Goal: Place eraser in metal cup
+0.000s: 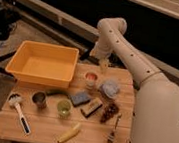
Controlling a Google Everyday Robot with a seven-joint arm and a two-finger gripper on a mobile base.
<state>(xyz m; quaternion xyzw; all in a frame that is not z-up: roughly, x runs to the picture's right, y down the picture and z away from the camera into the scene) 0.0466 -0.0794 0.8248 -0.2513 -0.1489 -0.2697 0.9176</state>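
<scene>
The eraser [92,107], a tan-topped block with dark sides, lies on the wooden table [44,127] right of centre. The metal cup [39,99], dull grey and round, stands to the left of it, in front of the yellow bin. My gripper [103,65] hangs from the white arm above the table's back edge, behind the white-and-orange cup, well away from the eraser and the metal cup.
A yellow bin [43,64] fills the back left. A white-and-orange cup [90,79], a blue-grey cloth [110,88], a blue sponge [80,98], a green cup [64,108], grapes [109,112], a fork [113,129], a brush [19,111] and a pale yellow wedge [69,133] lie around.
</scene>
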